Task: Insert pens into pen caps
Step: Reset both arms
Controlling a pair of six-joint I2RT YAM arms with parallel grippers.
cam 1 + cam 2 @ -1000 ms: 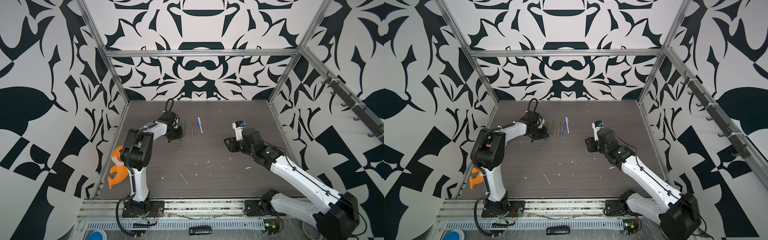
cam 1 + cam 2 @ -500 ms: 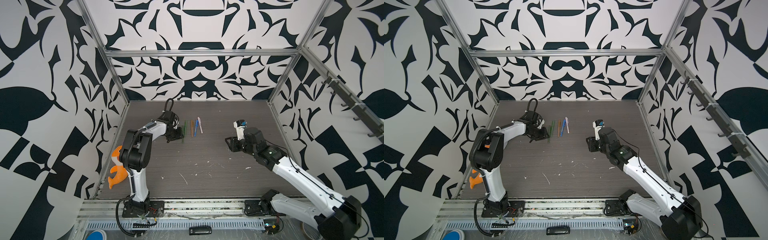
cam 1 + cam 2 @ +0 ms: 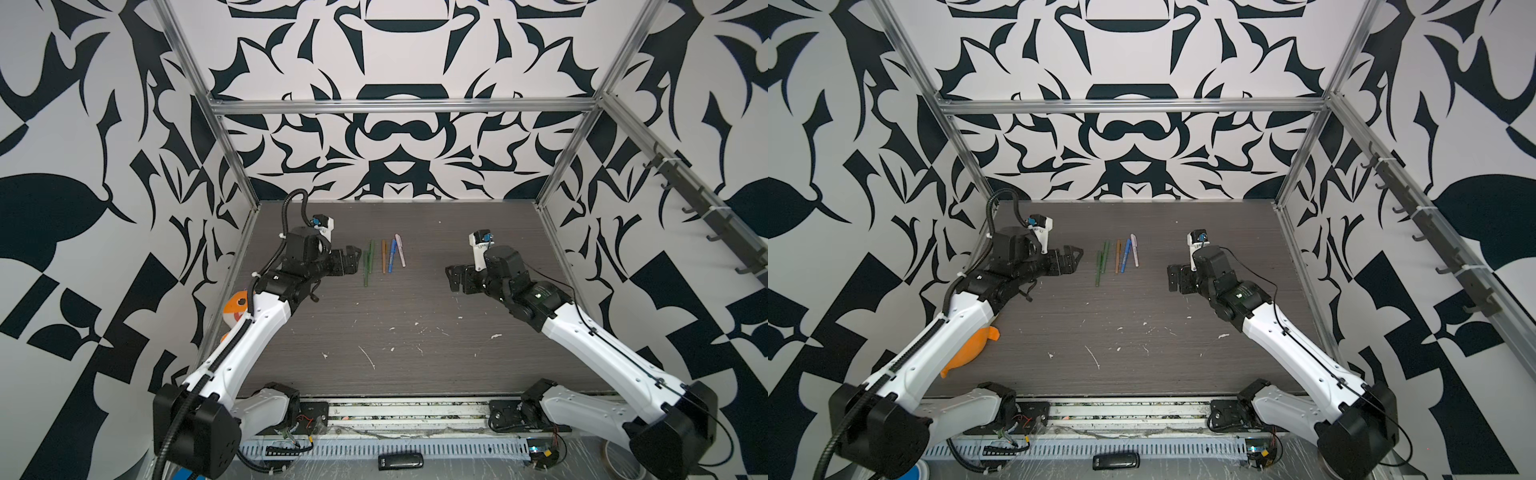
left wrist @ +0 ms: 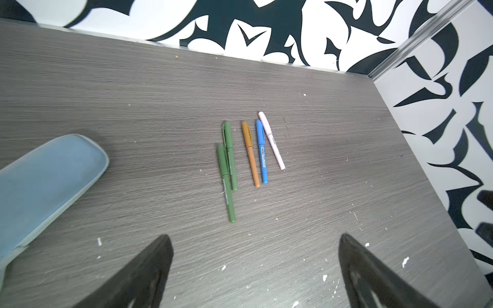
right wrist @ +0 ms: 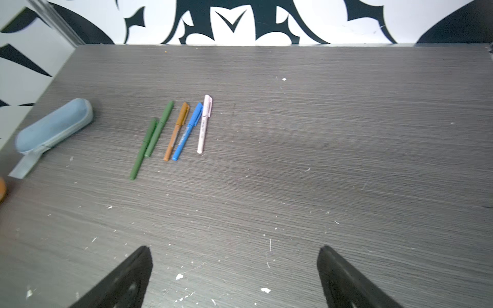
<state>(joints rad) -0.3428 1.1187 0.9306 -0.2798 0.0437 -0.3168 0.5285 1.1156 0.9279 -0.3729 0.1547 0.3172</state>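
Note:
Five pens lie side by side on the dark table, each with its pen cap on the far end: two green pens (image 4: 226,184) (image 4: 230,156), an orange-brown pen (image 4: 250,154), a blue pen (image 4: 261,152) and a pale pink pen (image 4: 271,140). Both top views show the row, from the green pens (image 3: 368,266) (image 3: 1099,270) to the pink pen (image 3: 400,250). My left gripper (image 3: 354,258) (image 4: 254,240) hangs open and empty just left of the green pens. My right gripper (image 3: 454,279) (image 5: 233,250) is open and empty, well to the right of the row.
A pale blue pencil case (image 4: 45,181) (image 5: 53,128) lies left of the pens, under my left arm. An orange soft toy (image 3: 971,349) sits by the left wall. White flecks (image 3: 370,357) dot the front half of the table. Patterned walls close three sides.
Both grippers have opened wide. My left arm has lifted its gripper high above the table, just left of the green pens. The right arm has barely moved.

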